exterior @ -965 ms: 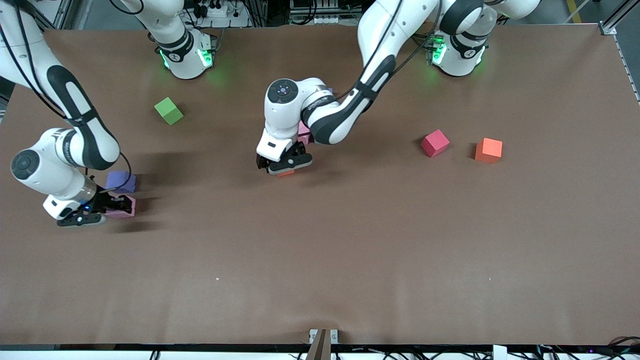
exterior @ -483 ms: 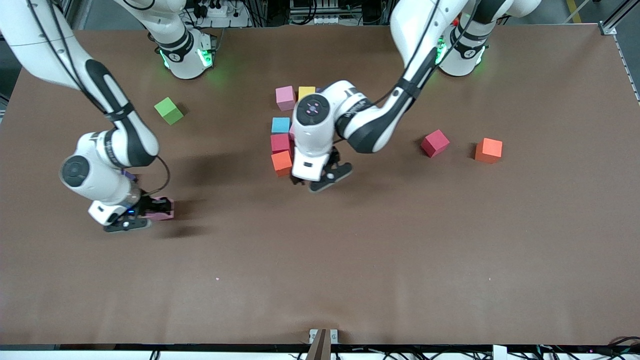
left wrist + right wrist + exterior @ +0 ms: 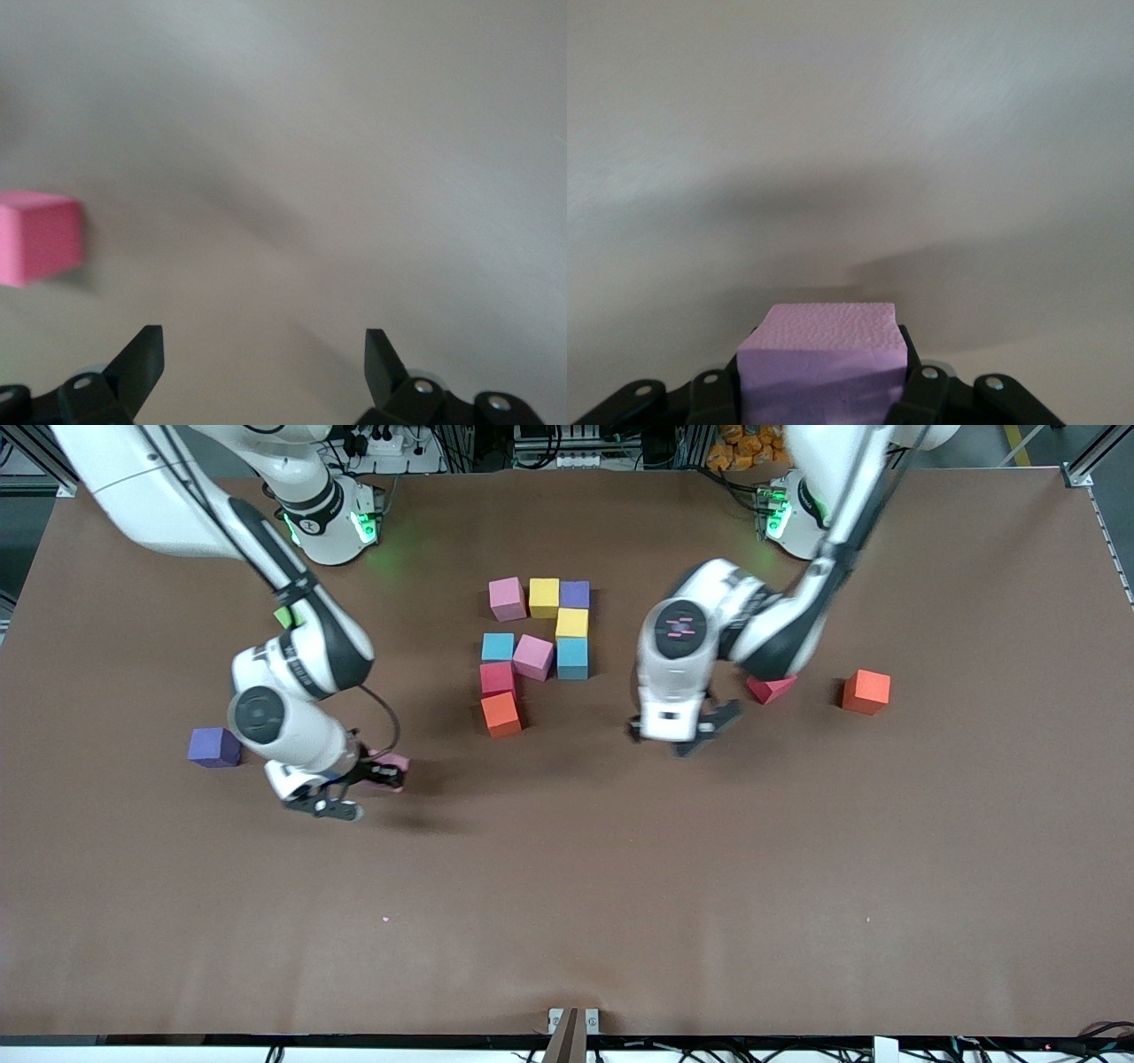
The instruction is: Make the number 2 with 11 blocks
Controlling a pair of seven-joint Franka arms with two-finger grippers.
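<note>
The right gripper [image 3: 354, 790] clamps a pink block [image 3: 821, 350] over bare table — the unfinished number 2 [image 3: 535, 651] lies toward mid-table — while the left gripper [image 3: 678, 737], empty and spread wide, hangs beside a red block [image 3: 771, 687].

Three pink cubes [image 3: 507, 598], two yellow [image 3: 543, 597], two blue [image 3: 572, 658], two red [image 3: 497, 678], two purple [image 3: 213, 747], two orange [image 3: 866, 691], one green [image 3: 283, 616].

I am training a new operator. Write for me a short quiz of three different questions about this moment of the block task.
1. True or false: the right gripper holds a pink block.
2. How many blocks already lie together in the middle group? A) seven B) nine C) eleven
3. Fill in: the left gripper is ____ and holds nothing.

Key: 1 true. 2 B. 3 open.
</note>
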